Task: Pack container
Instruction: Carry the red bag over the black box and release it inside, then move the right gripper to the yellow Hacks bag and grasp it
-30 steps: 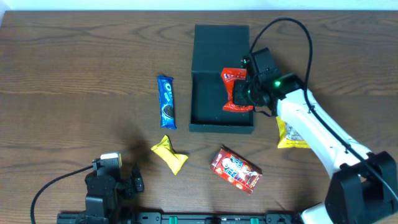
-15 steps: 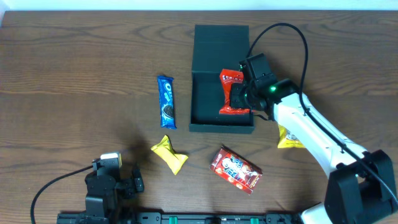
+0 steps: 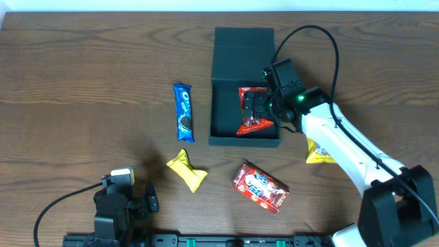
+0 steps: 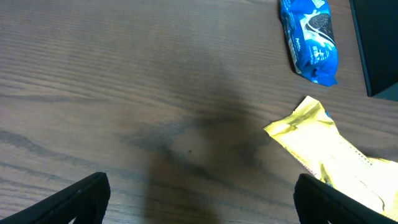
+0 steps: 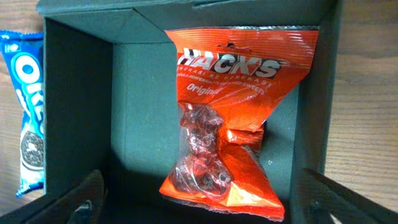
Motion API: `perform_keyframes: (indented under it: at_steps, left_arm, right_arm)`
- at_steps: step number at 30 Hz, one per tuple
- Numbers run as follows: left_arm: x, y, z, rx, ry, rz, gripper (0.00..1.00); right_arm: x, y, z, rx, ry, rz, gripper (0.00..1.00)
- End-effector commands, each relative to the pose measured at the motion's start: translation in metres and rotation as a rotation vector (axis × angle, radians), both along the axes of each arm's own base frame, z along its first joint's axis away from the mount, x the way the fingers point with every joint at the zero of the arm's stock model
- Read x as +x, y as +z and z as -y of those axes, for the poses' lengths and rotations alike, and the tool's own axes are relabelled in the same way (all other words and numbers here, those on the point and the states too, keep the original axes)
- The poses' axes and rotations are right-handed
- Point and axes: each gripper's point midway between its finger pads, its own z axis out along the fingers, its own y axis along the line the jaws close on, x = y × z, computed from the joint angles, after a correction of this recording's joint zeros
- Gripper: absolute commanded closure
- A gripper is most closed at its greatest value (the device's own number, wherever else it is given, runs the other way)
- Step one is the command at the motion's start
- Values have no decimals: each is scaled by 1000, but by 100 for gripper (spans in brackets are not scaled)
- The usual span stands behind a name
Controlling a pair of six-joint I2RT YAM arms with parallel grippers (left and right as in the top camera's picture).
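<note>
The container (image 3: 225, 113) is a dark teal-black box with its flap lid (image 3: 243, 49) folded back, at the table's middle. A red Hacks packet (image 3: 251, 110) lies inside it, against the right wall. My right gripper (image 3: 266, 104) hovers over that side, open. In the right wrist view its fingers (image 5: 87, 200) stand wide on either side of the packet (image 5: 230, 124) without touching it, above the box floor (image 5: 140, 106). My left gripper (image 4: 202, 202) is open over bare wood at the table's near left, nothing between its fingers.
A blue Oreo packet (image 3: 184, 112) lies left of the box. A yellow packet (image 3: 186, 169) and a red snack pack (image 3: 260, 186) lie in front of it. Another yellow packet (image 3: 319, 151) shows partly under the right arm. The left arm (image 3: 116, 206) rests at the near edge.
My right gripper has opened and let go of the red packet, which dropped from just inside the box's right wall onto its floor. The left arm has not moved.
</note>
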Motion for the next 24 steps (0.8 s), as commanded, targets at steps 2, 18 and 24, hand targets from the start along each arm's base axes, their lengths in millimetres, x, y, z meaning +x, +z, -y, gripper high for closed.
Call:
perform_keyframes:
  at_steps: [2, 18, 24]
  left_arm:
    - [-5, -17, -2, 20, -6, -52, 5]
    - [-5, -17, -2, 20, -6, -52, 5]
    - [-5, -17, -2, 20, -6, -52, 5]
  right_arm:
    - [-4, 29, -2, -25, 89, 94, 1]
    - [-122, 112, 103, -324, -30, 110, 1]
    - [-145, 104, 141, -384, -145, 0, 1]
